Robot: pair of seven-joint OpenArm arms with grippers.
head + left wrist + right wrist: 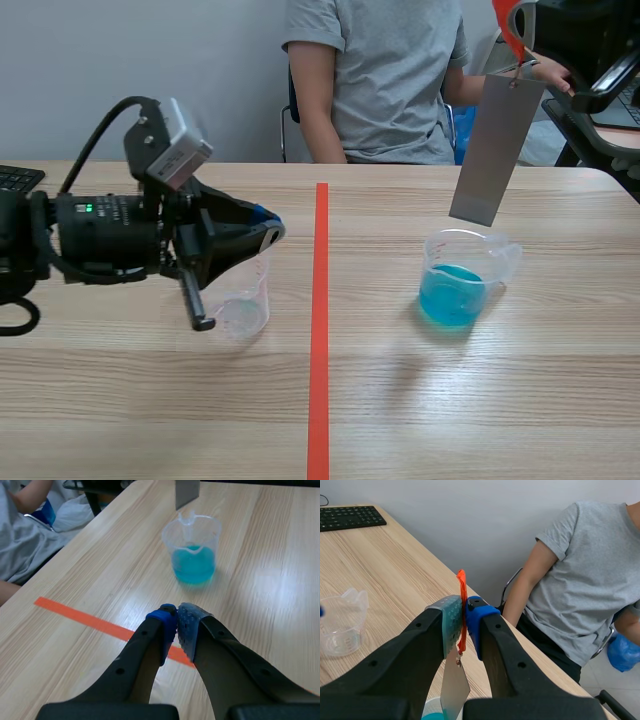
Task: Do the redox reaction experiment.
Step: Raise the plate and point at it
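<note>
Grey metal strip (495, 150) is hung below the right gripper (464, 617) by an orange-red ribbon (461, 582) pinched between its pads. The strip's lower end is held just above a beaker of blue liquid (455, 285) on the desk (450, 400). Left gripper (176, 622) is pressed together on nothing; an empty clear beaker (243, 300) is seen just under it.

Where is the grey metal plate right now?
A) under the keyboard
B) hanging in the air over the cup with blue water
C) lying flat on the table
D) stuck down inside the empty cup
B: the grey metal plate hangs from an orange ribbon pinched in the right gripper, its bottom edge above the cup of blue liquid.
</note>
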